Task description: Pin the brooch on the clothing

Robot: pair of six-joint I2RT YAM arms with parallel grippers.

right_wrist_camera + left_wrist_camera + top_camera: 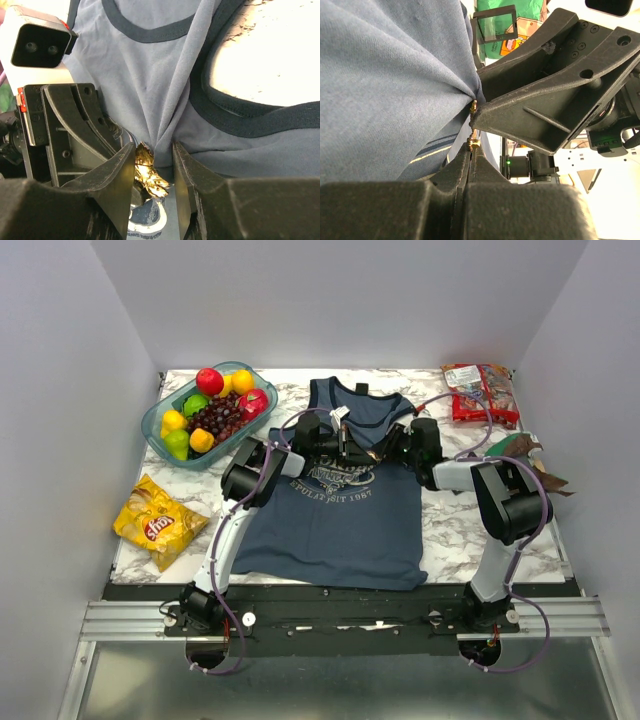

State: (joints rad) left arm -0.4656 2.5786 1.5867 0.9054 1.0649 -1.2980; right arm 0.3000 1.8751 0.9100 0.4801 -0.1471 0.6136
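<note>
The slate-blue clothing [330, 525] lies flat mid-table, its upper chest bunched where both grippers meet. In the right wrist view my right gripper [154, 162] is part open around a fold of the clothing [167, 130]. My left gripper [472, 146] is shut, with the gold brooch at its tips. This sits just below the right gripper's black finger [545, 100] and the clothing [385, 85]. From above, the left gripper [345, 445] and right gripper [380, 450] face each other tip to tip.
A clear tub of fruit [165, 410] stands at the back left and a yellow chips bag [160, 520] lies at the left. A red snack packet [480, 392] and another packet [525, 452] lie at the right. A small black-framed square box [495, 25] shows beyond the clothing.
</note>
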